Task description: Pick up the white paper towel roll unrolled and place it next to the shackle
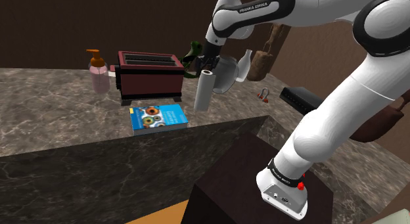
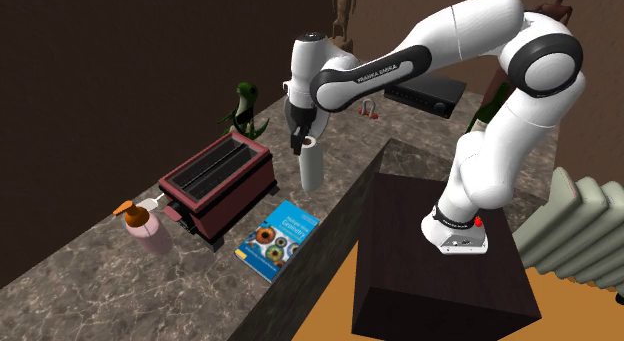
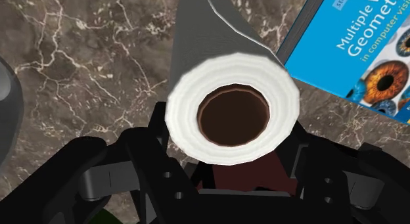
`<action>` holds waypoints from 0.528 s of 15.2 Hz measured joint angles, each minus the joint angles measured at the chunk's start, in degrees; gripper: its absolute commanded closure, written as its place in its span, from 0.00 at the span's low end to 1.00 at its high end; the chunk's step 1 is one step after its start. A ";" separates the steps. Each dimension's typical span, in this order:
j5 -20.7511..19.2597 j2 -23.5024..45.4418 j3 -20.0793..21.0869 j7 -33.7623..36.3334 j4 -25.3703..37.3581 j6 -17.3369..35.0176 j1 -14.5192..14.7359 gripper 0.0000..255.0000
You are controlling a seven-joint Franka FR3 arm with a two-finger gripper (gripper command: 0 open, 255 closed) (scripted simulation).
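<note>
A white paper towel roll [image 1: 204,91] stands nearly upright on the marbled counter [image 1: 59,117], to the right of the toaster in the shoulder view. My black gripper [image 1: 208,65] comes down on its top end and is shut on it. In the wrist view the fingers [image 3: 150,147] clasp the roll [image 3: 187,108] on both sides, just below its brown core hole. From the second exterior view the roll [image 2: 310,164] stands straight under the gripper [image 2: 302,139]. The small red shackle [image 1: 263,93] lies on the counter to the shoulder view's right of the roll, also seen as shackle [image 2: 369,108].
A dark red toaster [image 1: 150,75], a blue book [image 1: 158,117] and a pink soap dispenser [image 1: 98,70] are to the shoulder view's left of the roll. A green dinosaur figure [image 2: 243,107] and a white jug [image 1: 242,66] stand behind it. A black box [image 1: 301,98] lies past the shackle.
</note>
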 measured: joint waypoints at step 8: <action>-0.32 -1.71 0.13 0.63 4.32 -5.98 0.03 1.00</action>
